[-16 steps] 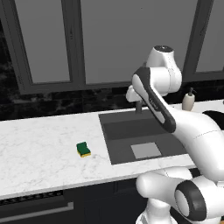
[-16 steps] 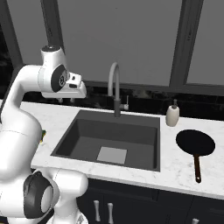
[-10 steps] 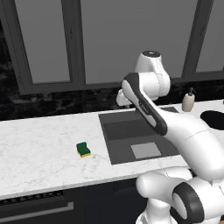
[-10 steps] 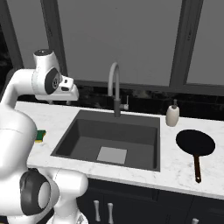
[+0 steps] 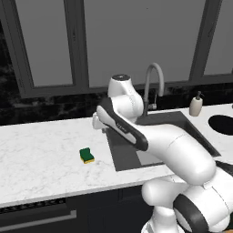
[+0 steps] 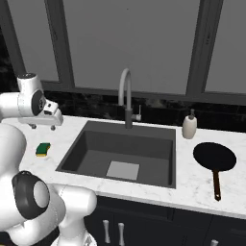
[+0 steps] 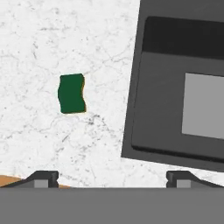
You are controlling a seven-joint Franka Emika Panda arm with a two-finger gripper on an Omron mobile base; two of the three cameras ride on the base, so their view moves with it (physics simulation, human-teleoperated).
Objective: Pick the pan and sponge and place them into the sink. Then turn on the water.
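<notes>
Hand view: sponge (image 7: 71,93) lies on counter, below open hand (image 7: 112,178).

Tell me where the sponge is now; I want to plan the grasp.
The sponge lies flat on the white marble counter, apart from the sink and off its left edge in the left base view; nothing touches it.

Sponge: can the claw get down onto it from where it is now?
Probably yes. The sponge lies alone on bare counter, apart from the sink. The claw is open above the counter between them, with nothing in the way.
</notes>
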